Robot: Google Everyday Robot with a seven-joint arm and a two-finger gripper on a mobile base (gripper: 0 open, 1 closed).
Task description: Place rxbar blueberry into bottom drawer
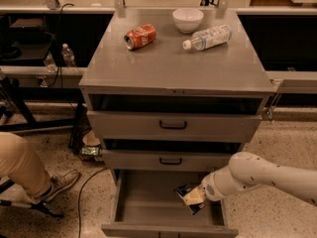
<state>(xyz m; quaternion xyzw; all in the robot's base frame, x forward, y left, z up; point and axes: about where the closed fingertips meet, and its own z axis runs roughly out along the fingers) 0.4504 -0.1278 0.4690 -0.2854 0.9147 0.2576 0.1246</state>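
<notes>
The bottom drawer [148, 202] of the grey cabinet is pulled open and shows a plain grey floor. My white arm reaches in from the right. My gripper [194, 197] is inside the drawer at its right side, shut on the rxbar blueberry [185, 189], a dark flat bar whose end sticks out up and to the left of the pale fingers [193, 196]. The bar is held just above the drawer floor, tilted.
On the cabinet top lie a red soda can [140, 36], a white bowl [187, 19] and a clear plastic bottle [206, 37]. Two shallower drawers with black handles [173, 126] are above. A person's leg and shoe [29, 175] are at the left on the floor.
</notes>
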